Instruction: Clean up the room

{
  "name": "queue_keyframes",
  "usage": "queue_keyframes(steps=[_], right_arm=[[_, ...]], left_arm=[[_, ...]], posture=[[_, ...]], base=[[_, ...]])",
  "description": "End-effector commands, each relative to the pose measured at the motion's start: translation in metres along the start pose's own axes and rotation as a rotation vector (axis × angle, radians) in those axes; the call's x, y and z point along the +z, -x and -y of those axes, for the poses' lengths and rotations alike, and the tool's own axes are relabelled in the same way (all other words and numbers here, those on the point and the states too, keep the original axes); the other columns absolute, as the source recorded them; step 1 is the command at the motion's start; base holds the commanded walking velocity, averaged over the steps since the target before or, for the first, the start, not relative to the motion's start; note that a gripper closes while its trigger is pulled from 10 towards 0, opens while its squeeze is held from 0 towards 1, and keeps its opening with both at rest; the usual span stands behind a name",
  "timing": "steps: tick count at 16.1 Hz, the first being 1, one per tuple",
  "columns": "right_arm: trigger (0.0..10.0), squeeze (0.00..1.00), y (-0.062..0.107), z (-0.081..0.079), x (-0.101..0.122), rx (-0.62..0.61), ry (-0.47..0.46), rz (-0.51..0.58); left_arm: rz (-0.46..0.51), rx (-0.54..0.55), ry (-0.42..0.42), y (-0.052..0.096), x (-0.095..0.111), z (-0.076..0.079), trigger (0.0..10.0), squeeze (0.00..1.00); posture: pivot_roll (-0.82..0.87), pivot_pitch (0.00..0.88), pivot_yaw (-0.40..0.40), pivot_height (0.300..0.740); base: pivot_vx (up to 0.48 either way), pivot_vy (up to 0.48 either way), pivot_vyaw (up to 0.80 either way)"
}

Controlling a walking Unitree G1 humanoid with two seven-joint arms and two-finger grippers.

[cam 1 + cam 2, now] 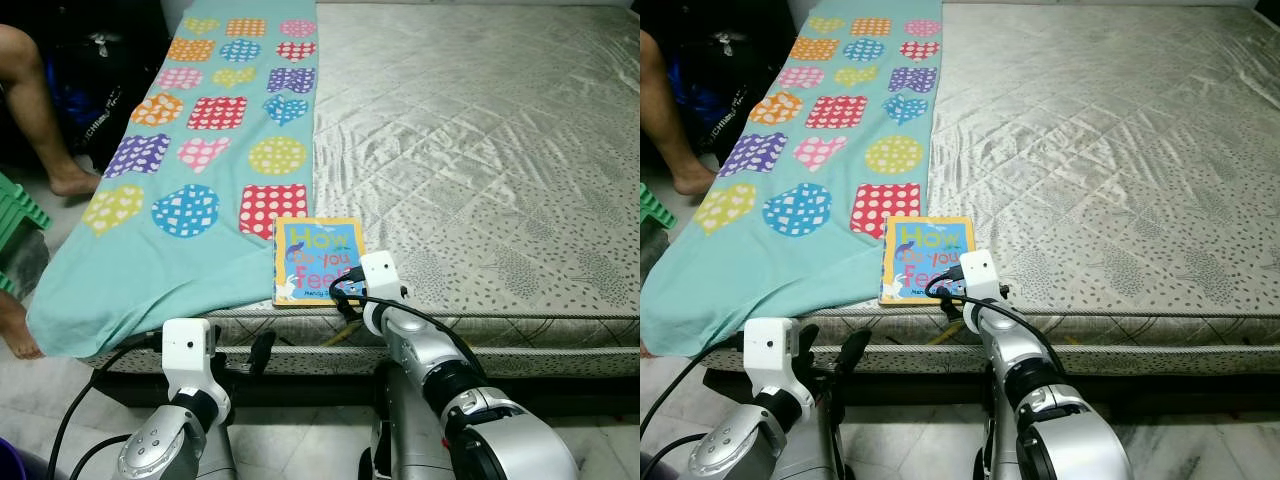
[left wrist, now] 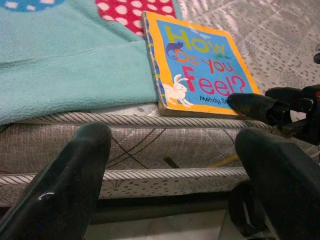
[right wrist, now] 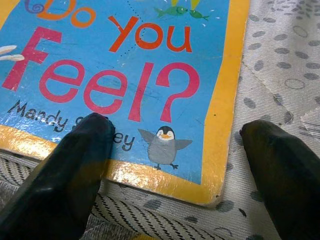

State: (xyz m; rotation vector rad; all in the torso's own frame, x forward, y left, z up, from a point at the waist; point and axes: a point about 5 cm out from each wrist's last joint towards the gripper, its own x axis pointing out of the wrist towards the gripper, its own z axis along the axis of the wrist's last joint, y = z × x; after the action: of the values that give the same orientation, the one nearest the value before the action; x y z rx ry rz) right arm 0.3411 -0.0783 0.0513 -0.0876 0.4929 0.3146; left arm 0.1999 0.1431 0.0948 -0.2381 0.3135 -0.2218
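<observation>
Now the right gripper (image 3: pixel 170 165), jaws released, straddles the near corner of the orange-bordered blue picture book (image 3: pixel 145 65) lying at the grey quilted mattress (image 1: pixel 480 150) edge; the left gripper (image 2: pixel 175 185), jaws spread wide, hangs in front of the mattress, above the height of its top.

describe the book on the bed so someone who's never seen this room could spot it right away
Start at the big grey quilted mattress, then follow its near edge to where the teal blanket with dotted shapes ends. The book lies flat beside it, by the right gripper. Its yellow border and blue cover reading "How Do You Feel?" set it apart.
</observation>
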Motion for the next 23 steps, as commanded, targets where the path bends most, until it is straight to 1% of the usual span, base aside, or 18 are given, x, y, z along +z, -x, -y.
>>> queue_keyframes(steps=[1,3,5,8,9,10,11,14,19,23], right_arm=[[10.0,0.00,0.000,-0.006,-0.013,0.007,0.008,-0.053],[10.0,0.00,0.000,-0.008,-0.017,0.006,-0.007,-0.069],[10.0,0.00,0.001,-0.019,-0.029,0.067,-0.143,-0.148],[10.0,0.00,0.003,-0.028,-0.037,0.125,-0.190,-0.195],[8.7,0.00,0.004,-0.032,-0.040,0.148,-0.206,-0.208],[5.5,0.00,0.004,-0.034,-0.041,0.160,-0.214,-0.212],[0.1,0.00,0.004,-0.037,-0.043,0.175,-0.218,-0.218],[0.0,0.00,0.005,-0.039,-0.046,0.183,-0.210,-0.223],[0.0,0.00,0.006,-0.035,-0.047,0.180,-0.211,-0.235],[0.0,0.00,0.005,-0.034,-0.045,0.159,-0.234,-0.225]], left_arm=[[0.001,-0.008,-0.004,0.002,0.002,0.002,10.0,0.00],[-0.005,-0.015,-0.002,0.002,0.002,0.002,10.0,0.00],[-0.027,-0.039,0.010,0.002,-0.001,0.005,10.0,0.00],[-0.041,-0.061,0.013,0.003,-0.003,0.008,10.0,0.00],[-0.045,-0.066,0.014,0.003,-0.003,0.009,10.0,0.00],[-0.047,-0.068,0.014,0.003,-0.004,0.010,10.0,0.00],[-0.049,-0.070,0.016,0.003,-0.004,0.010,10.0,0.00],[-0.054,-0.069,0.022,0.003,-0.005,0.010,10.0,0.00],[-0.065,-0.067,0.036,0.001,-0.005,0.010,10.0,0.00],[-0.063,-0.058,0.043,0.000,-0.004,0.008,10.0,0.00]], posture=[[0.06,0.118,-0.016,0.519],[0.06,0.118,-0.015,0.519],[0.06,0.117,-0.015,0.519],[0.06,0.117,-0.016,0.519],[0.06,0.118,-0.016,0.519],[0.06,0.118,-0.016,0.519],[0.06,0.118,-0.016,0.519],[0.06,0.119,-0.019,0.519],[0.06,0.115,-0.022,0.519],[0.06,0.112,-0.022,0.519]], base=[[0.000,0.000,0.00],[0.000,0.000,0.00],[0.000,0.000,0.00],[0.000,0.000,0.00],[0.000,0.000,0.00],[0.000,0.000,0.00],[0.000,0.000,0.00],[0.000,0.000,0.00],[0.000,0.000,0.00],[0.000,0.000,0.00]])
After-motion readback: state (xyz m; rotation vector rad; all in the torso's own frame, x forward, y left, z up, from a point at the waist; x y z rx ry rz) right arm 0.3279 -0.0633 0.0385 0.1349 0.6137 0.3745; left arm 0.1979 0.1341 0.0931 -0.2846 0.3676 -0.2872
